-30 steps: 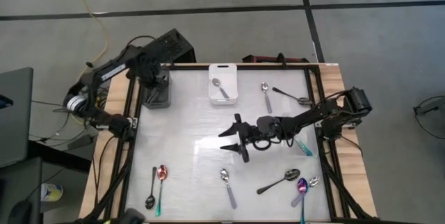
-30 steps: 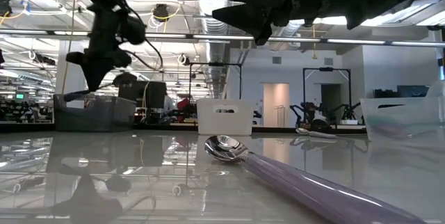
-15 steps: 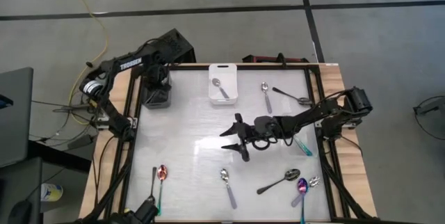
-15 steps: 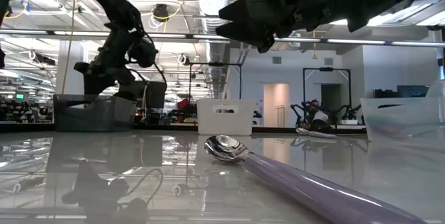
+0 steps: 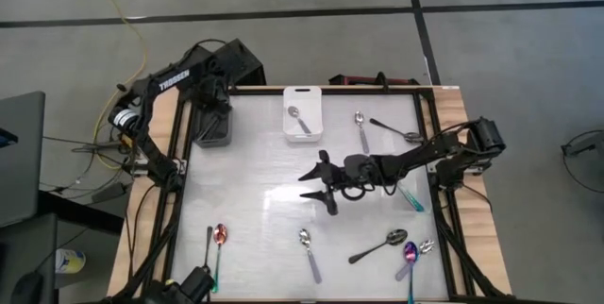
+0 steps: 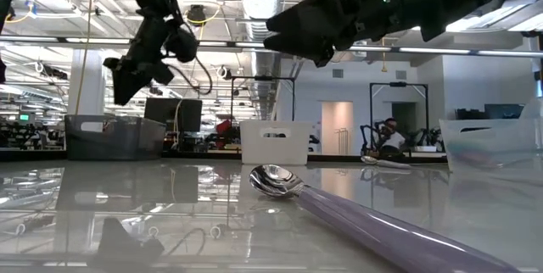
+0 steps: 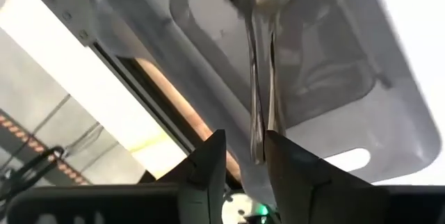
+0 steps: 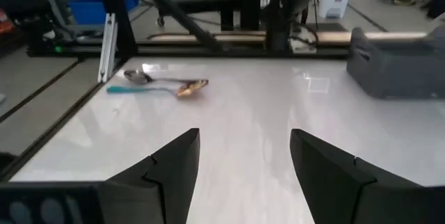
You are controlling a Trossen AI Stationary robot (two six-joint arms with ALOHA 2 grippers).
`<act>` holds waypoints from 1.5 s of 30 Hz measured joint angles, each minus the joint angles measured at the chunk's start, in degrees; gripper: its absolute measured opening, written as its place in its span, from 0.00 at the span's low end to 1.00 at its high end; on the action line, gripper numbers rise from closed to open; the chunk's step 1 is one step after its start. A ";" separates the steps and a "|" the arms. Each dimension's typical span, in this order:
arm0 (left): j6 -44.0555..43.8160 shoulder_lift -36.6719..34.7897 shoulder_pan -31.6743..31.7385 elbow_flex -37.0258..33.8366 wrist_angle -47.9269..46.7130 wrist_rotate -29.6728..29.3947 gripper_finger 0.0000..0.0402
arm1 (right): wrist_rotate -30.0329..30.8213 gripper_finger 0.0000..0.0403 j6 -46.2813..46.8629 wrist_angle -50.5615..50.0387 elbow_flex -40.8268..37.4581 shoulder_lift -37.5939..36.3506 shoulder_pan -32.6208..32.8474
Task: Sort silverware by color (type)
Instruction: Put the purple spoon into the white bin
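Spoons lie scattered on the white table. On the near part are a silver one, a black one, a rainbow one, and a black and rainbow pair. A silver spoon and a black spoon lie at the far right. The white bin holds a silver spoon. My left gripper hovers open above the dark bin; the left wrist view shows spoons lying in that bin. My right gripper hangs open over the table's middle.
A teal-handled spoon lies partly under my right arm. The right wrist view shows the near-left pair of spoons ahead. In the low view the silver spoon fills the foreground and a clear bin stands at the right.
My left gripper dipped down into the dark bin, then rose clear above it. My right gripper stayed over the table's middle, open throughout.
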 joint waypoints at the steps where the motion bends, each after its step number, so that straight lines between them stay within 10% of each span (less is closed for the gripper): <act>1: 0.00 -0.02 -0.40 0.87 -0.24 0.18 0.22 | 0.00 0.62 -0.01 -0.83 0.00 -0.15 0.01; 11: 0.88 -7.64 -12.32 2.96 8.21 10.06 0.22 | 2.56 0.62 8.37 -45.04 5.53 -16.37 0.17; 20: 7.72 -12.24 -37.82 -2.00 40.20 10.99 0.22 | 24.84 0.62 16.98 -76.55 6.56 -25.49 -8.91; 31: 11.04 -12.61 -58.15 -15.64 59.14 8.60 0.22 | 16.76 0.62 21.01 -73.32 6.56 -12.63 -30.53; 45: 8.67 -16.23 -59.66 -20.69 59.96 5.56 0.22 | 16.00 0.62 18.61 -65.73 6.69 1.01 -38.59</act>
